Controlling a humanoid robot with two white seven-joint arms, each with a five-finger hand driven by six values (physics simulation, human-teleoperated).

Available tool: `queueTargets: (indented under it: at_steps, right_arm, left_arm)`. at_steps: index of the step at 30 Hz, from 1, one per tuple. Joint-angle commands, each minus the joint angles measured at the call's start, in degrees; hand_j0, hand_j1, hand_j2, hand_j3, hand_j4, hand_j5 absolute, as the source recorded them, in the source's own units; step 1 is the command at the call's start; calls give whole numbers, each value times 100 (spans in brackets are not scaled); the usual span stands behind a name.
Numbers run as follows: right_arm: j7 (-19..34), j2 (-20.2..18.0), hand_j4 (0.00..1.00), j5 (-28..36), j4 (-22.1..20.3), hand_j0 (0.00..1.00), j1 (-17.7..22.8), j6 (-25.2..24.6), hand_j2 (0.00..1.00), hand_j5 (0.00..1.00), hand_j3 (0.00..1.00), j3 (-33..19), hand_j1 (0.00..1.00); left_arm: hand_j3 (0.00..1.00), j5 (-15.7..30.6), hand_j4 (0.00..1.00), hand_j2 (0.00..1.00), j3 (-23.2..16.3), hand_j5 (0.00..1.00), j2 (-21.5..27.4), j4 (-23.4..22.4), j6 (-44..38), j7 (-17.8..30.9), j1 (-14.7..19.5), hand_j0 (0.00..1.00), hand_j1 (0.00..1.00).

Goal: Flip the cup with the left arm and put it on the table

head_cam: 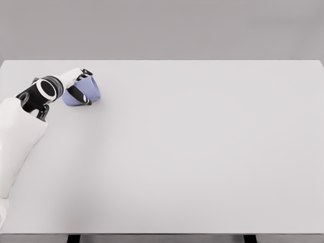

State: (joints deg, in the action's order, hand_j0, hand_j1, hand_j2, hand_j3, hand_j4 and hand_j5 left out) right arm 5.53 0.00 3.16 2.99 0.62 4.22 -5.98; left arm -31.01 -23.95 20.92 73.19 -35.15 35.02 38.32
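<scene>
Left hand (pixel 80 87): dark fingers wrapped around the cup, arm entering from 8 o'clock.
Cup (pixel 87 91): blue, tilted on its side, at the table's 10 o'clock.
Table (pixel 202 152): white, under the cup.

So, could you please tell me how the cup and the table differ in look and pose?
The cup is lavender blue; the table is pale grey-white. The cup is small and tilted in the left hand; the table is broad and lies flat. The cup is partly hidden by fingers; the table is mostly bare. Both look plain and unpatterned.
</scene>
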Motion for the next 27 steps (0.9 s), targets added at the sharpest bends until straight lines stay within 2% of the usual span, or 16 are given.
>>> queueTargets:
  at_steps: [1,3,6,14,19,21,23,27]
  right_arm:
    - [1,0,100,0,0,100,0,0,100,100,100,0,100]
    - [1,0,100,0,0,100,0,0,100,100,100,0,100]
    - [1,0,100,0,0,100,0,0,100,100,100,0,100]
    - [1,0,100,0,0,100,0,0,100,100,100,0,100]
    - [1,0,100,0,0,100,0,0,100,100,100,0,100]
    - [1,0,100,0,0,100,0,0,100,100,100,0,100]
    - [1,0,100,0,0,100,0,0,100,100,100,0,100]
    - [1,0,100,0,0,100,0,0,100,100,100,0,100]
  left_arm:
    - [80,-19,80,80,-14,80,-9,-59,15,-2,0,80,80]
    - [76,-19,76,76,-14,76,-18,-68,15,-2,9,76,76]
    - [74,-45,74,74,-49,74,-27,-156,15,-2,9,74,74]
    - [54,-28,54,54,-40,54,-44,-104,15,-2,18,54,54]
    - [54,60,54,54,109,54,-18,-42,15,-2,79,54,54]
    - [54,341,54,54,373,54,-1,90,15,-2,62,54,54]
    - [53,675,53,53,426,53,26,99,15,-2,79,53,53]
    - [53,737,53,53,707,53,35,275,104,-2,9,53,53]
